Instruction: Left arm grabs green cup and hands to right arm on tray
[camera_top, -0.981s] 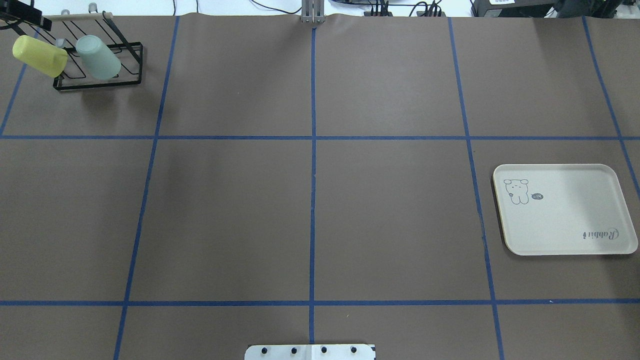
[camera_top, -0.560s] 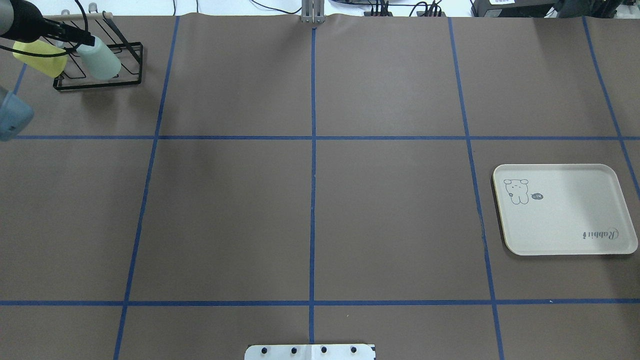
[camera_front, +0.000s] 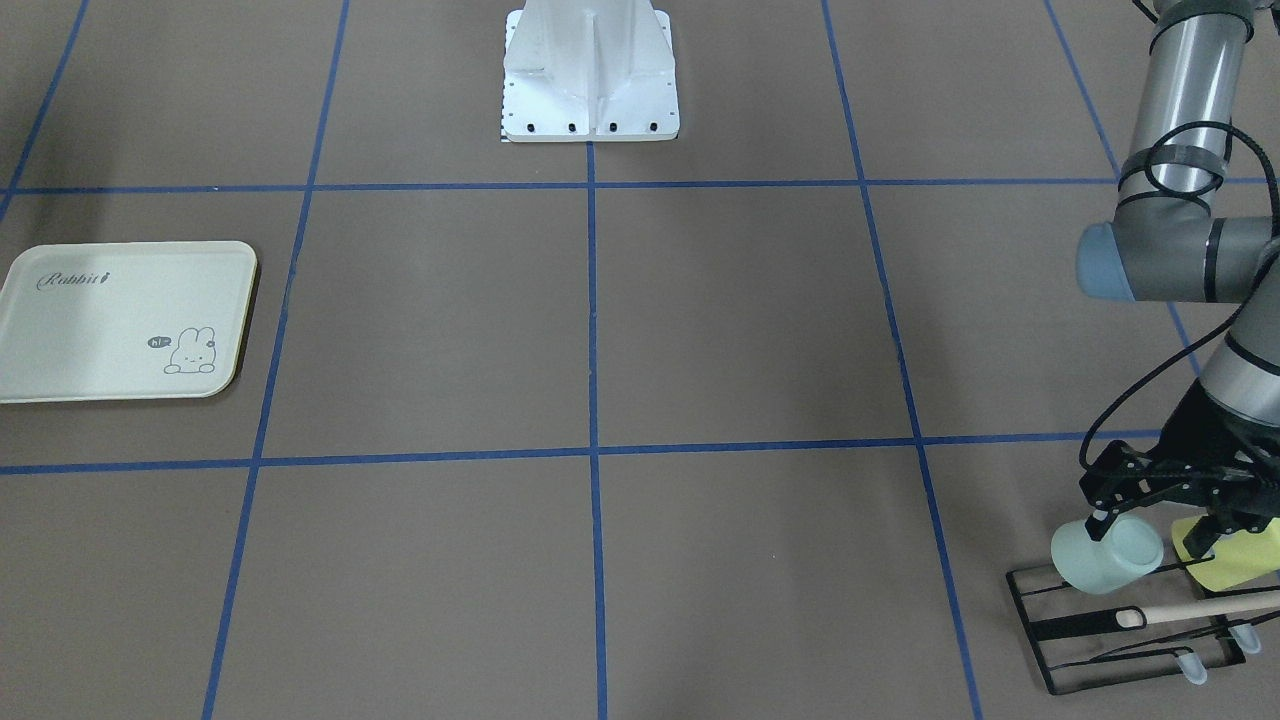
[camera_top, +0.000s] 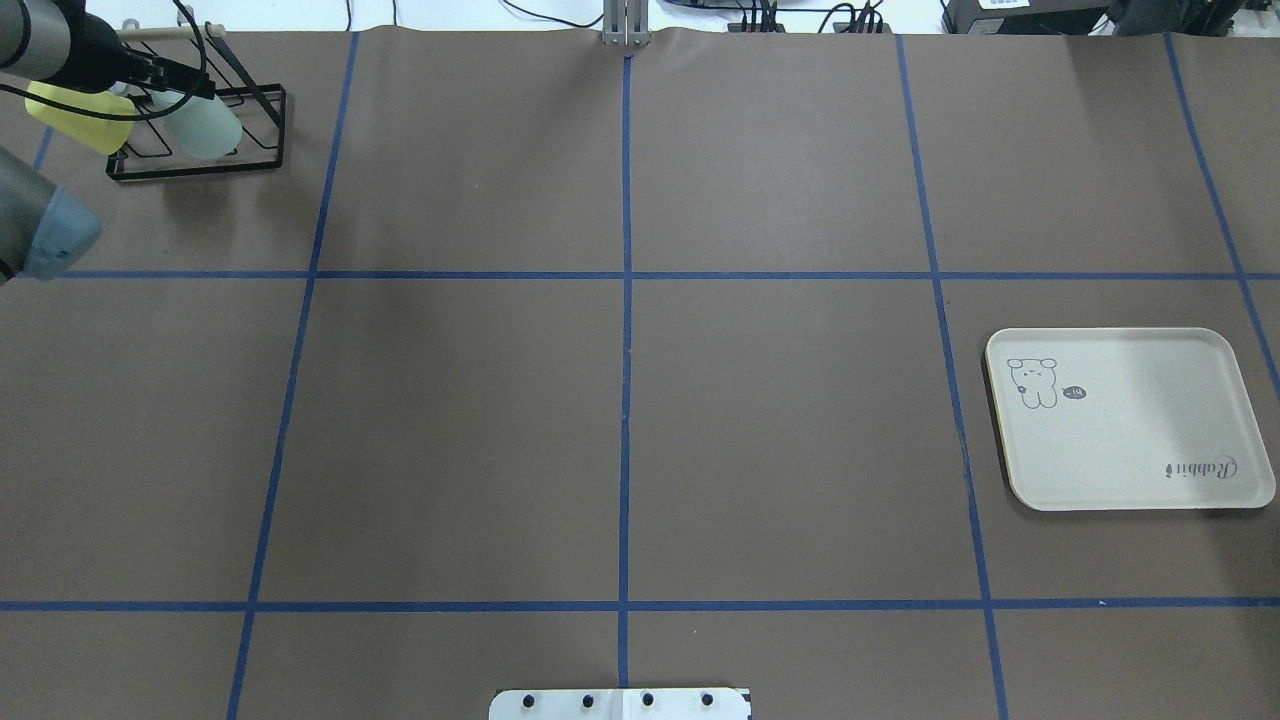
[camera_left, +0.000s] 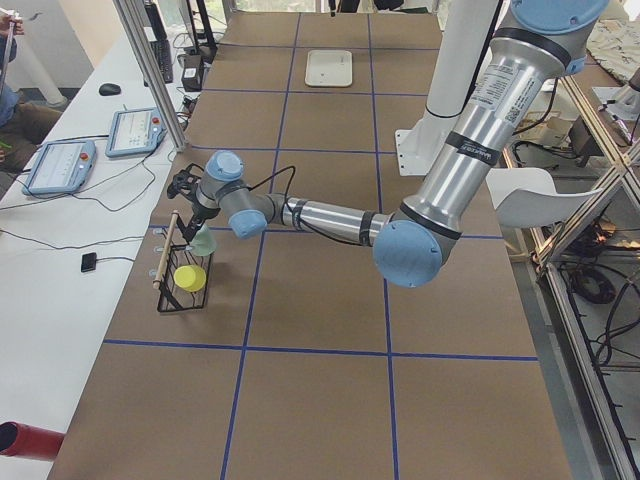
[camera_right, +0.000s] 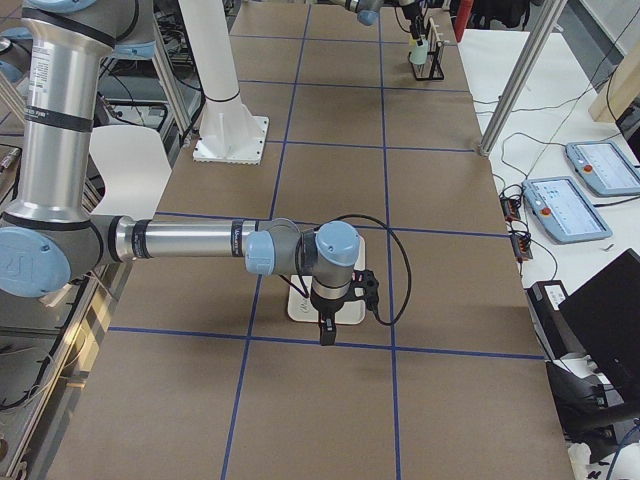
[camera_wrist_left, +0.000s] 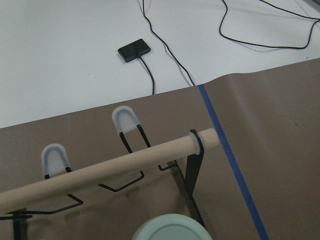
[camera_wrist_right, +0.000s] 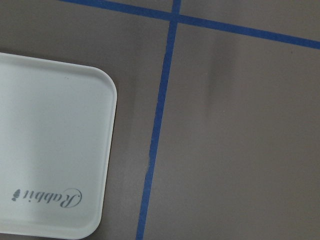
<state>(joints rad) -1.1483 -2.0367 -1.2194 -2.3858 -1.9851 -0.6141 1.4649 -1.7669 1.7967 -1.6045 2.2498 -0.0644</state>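
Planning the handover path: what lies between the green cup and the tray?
Only bare table crossed by blue tape lines, seen in the overhead view, from green cup to tray.

Table (camera_top: 780, 430): you're looking at flat brown paper, ruled into large squares by blue tape.

Tray (camera_top: 1130, 450): cream, with grey "Rabbit" script in one corner and a small grey outline rabbit in the opposite one.

Green cup (camera_front: 1105, 556): pale mint, plain. Yellow cup (camera_front: 1228, 562) beside it: lime yellow, also plain.

Rack (camera_front: 1075, 629): black wire. Your left wrist view shows translucent pale-blue tips (camera_wrist_left: 125, 119) on the prongs and a light wood rod (camera_wrist_left: 110, 167).

Left arm (camera_front: 1185, 90): silver-grey tube, pale-blue joint cap, black cable. Right arm (camera_right: 180, 240): the same silver-grey and pale blue.

Base plate (camera_front: 590, 80): white.
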